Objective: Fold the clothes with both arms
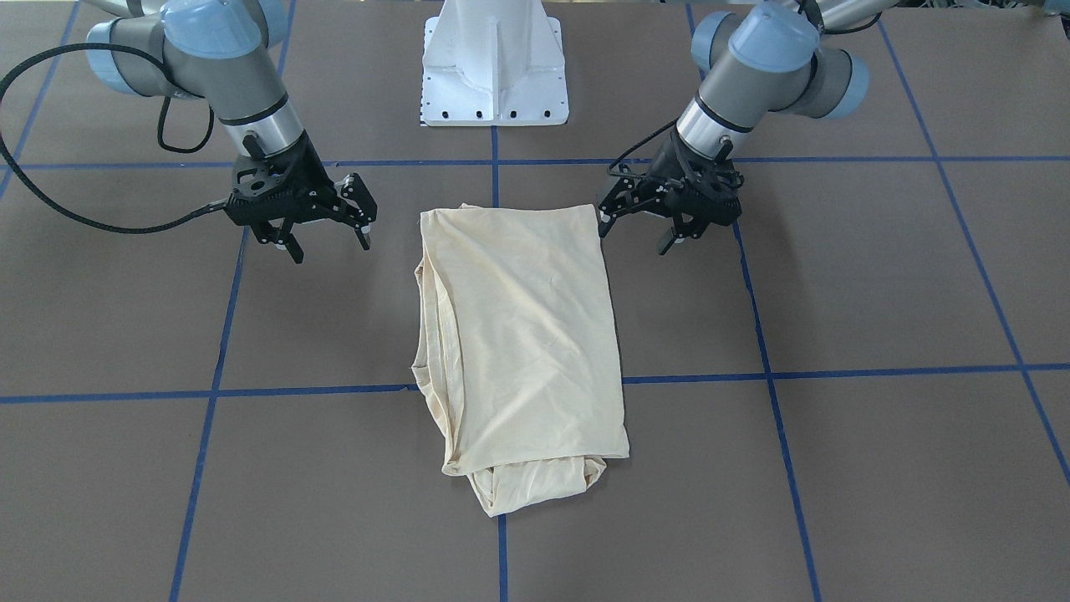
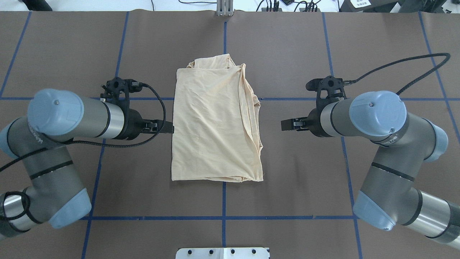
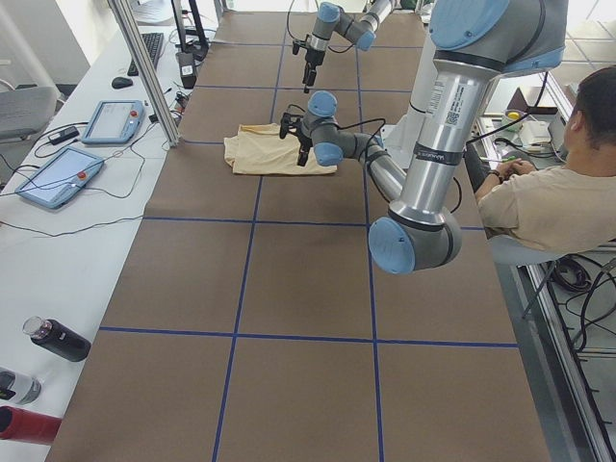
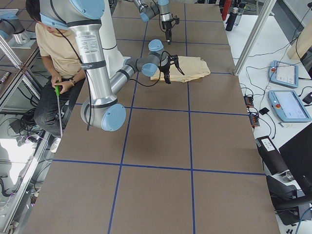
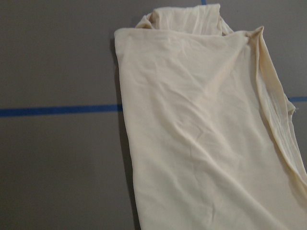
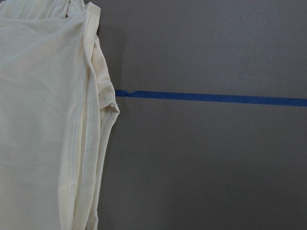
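The cream shirt (image 2: 212, 122) lies folded into a long rectangle at the middle of the table (image 2: 305, 172), plain side up, with bunched layers at its far end (image 1: 527, 489). No print shows. My left gripper (image 2: 169, 128) hovers at the shirt's left edge, open (image 1: 635, 238), close to the middle of that edge. My right gripper (image 2: 285, 125) stands open (image 1: 331, 248) a short way off the shirt's right edge, holding nothing. The left wrist view shows the shirt (image 5: 206, 134) without fingers. Only the shirt's layered hem edge (image 6: 91, 143) appears in the right wrist view.
Blue tape lines (image 2: 224, 201) grid the brown table. The white pedestal base (image 1: 495, 63) stands at the robot's side. A seated person (image 3: 558, 192) is beside the table. Tablets (image 3: 58, 178) and bottles (image 3: 58, 339) lie on a side bench.
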You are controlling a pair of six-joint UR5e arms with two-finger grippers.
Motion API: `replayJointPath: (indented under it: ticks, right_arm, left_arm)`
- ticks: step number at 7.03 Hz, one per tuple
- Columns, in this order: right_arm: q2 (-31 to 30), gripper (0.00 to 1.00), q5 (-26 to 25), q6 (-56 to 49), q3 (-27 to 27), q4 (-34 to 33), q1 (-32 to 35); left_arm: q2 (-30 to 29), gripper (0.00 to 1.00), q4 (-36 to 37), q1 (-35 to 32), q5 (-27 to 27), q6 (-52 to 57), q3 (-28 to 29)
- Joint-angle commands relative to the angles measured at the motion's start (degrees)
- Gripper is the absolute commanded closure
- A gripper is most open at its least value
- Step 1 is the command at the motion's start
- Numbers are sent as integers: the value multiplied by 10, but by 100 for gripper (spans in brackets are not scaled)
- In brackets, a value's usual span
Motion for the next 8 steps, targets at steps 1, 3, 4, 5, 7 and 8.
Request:
replayJointPath:
  ticks: [1, 3, 4, 5, 7, 8]
  right_arm:
    - [-5, 0, 4, -6, -2, 6, 9]
    - [-3, 0, 4, -8, -2, 7, 9]
    - [-3, 0, 4, -8, -2, 6, 9]
    - [-3, 0, 3, -8, -2, 6, 9]
    - [-3, 0, 2, -7, -3, 6, 9]
    - [-3, 0, 2, -7, -2, 6, 9]
  left_arm:
    - [17, 10, 5, 92, 66, -97, -8]
    - [8, 22, 1, 99, 77, -117, 29]
    - [-2, 25, 1, 99, 78, -121, 43]
    - [-4, 28, 1, 106, 78, -148, 45]
    - [-8, 34, 1, 129, 81, -173, 45]
    - [-8, 36, 1, 131, 82, -173, 46]
